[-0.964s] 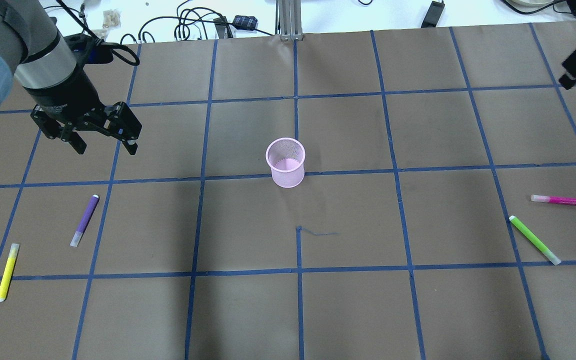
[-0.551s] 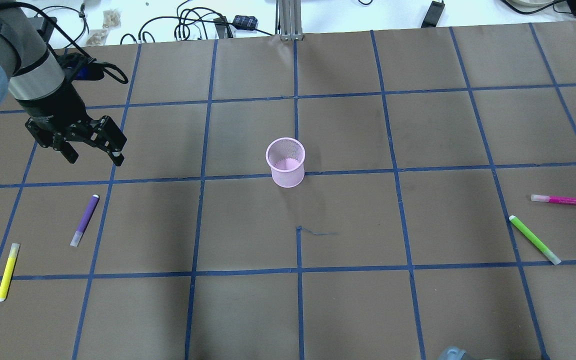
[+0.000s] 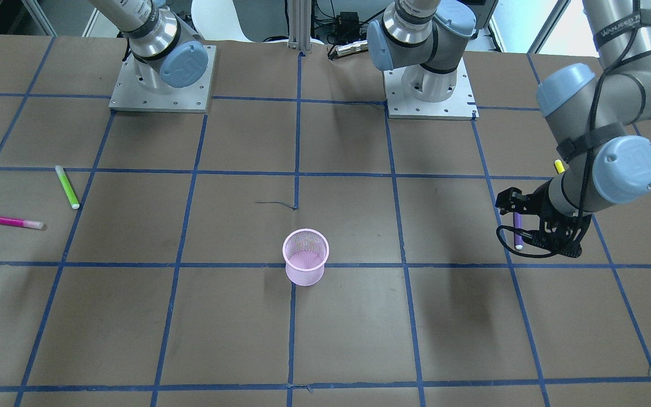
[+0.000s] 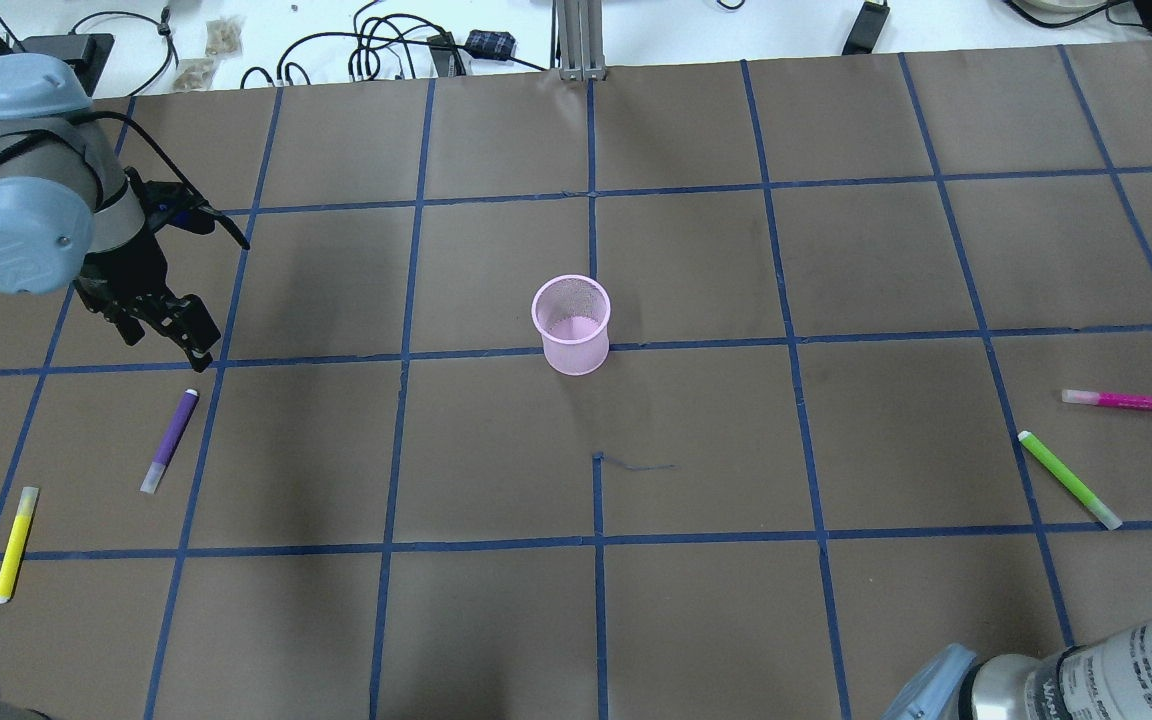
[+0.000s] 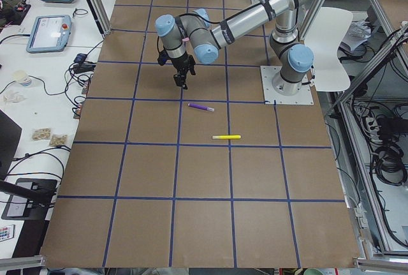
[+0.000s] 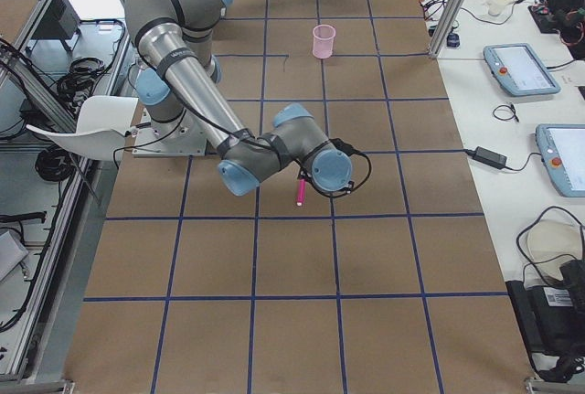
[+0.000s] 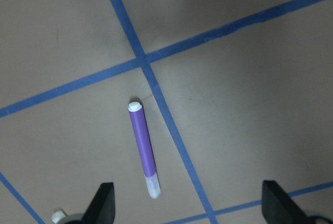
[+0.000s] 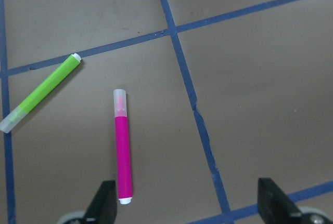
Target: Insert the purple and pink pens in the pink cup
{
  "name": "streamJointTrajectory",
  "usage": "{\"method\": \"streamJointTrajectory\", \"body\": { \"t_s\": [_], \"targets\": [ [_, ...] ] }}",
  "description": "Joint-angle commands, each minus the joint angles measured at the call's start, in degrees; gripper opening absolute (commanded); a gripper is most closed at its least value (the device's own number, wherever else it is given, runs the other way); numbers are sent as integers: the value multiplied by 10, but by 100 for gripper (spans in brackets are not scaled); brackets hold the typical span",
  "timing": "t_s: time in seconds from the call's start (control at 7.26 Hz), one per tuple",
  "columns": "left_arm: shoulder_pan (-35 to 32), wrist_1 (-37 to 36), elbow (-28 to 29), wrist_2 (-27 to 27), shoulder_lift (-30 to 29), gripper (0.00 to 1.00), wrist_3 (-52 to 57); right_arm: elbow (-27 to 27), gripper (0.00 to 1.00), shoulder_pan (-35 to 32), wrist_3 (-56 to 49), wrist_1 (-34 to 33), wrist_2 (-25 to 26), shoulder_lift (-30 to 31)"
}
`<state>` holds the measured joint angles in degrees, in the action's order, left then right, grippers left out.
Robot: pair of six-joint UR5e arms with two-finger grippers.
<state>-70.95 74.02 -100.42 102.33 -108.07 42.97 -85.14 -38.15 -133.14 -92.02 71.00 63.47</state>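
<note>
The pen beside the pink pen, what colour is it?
Bright green; that pen shows best in the right wrist view.

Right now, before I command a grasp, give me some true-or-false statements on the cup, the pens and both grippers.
The pink cup is empty. True.
The left gripper holds the purple pen. False: it is open, and the pen lies on the table.
The pink pen lies next to the green pen. True.
The right gripper is shut. False: its fingers stand wide apart.

A robotics lab: taped grid table [image 4: 696,620], teach pendants [image 6: 521,69], cables [image 4: 368,62].
</note>
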Motion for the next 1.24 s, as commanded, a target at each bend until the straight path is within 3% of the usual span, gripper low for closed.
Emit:
{"method": "streamJointTrajectory", "body": {
  "t_s": [0.0,0.28,0.55,0.69,0.96,1.1],
  "targets": [
    [31,-19,-12,2,-29,100,41,-8,91,30,-93,51,-36,-60],
    [40,-47,-18,21,-56,100,-27,-47,92,52,-109,58,-60,-71],
    [39,-57,-27,31,-77,97,-61,-63,92,52,-91,55,-47,-73],
    [37,-96,-27,29,-93,97,-82,-64,91,52,-100,46,-45,-74],
    [36,-98,-28,24,-95,95,-88,-64,78,52,-149,41,-36,-83],
    [36,-98,-28,22,-96,94,-89,-64,78,51,-158,35,-36,-85]
  ]
}}
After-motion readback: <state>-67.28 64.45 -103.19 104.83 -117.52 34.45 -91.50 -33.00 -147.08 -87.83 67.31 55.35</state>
